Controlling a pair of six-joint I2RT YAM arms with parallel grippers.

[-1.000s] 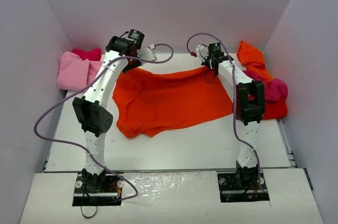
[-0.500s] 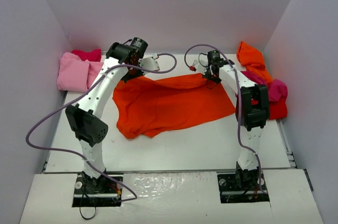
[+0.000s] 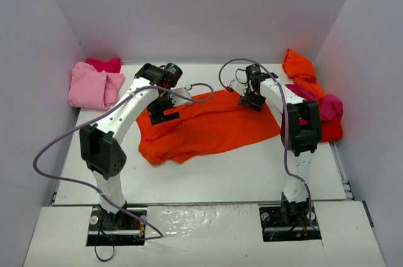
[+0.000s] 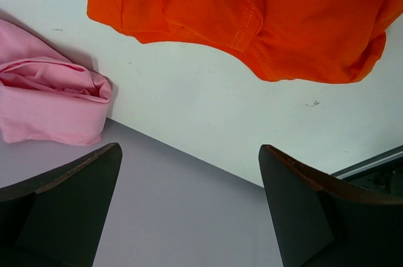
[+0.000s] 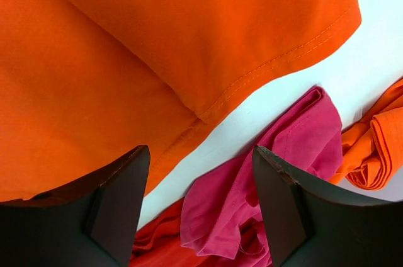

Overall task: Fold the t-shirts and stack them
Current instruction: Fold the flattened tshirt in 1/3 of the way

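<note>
An orange t-shirt [image 3: 208, 125] lies spread and rumpled on the white table [image 3: 252, 172]. My left gripper [image 3: 165, 113] hovers over its far left corner, open with nothing between the fingers. In the left wrist view the gripper [image 4: 189, 207] is wide open and the orange t-shirt [image 4: 252, 15] lies beyond it. My right gripper [image 3: 250, 99] is over the shirt's far right edge. In the right wrist view that gripper [image 5: 198, 210] is open and empty above the orange t-shirt's hem [image 5: 157, 46].
A pink t-shirt [image 3: 91, 85] [image 4: 50, 103] sits bunched at the far left with a crimson one [image 3: 104, 64] behind it. On the right edge lie an orange shirt [image 3: 299, 65] [image 5: 378, 147], a magenta shirt [image 3: 324, 106] [image 5: 271, 172] and a red one [image 3: 327, 131]. Lilac walls enclose the table.
</note>
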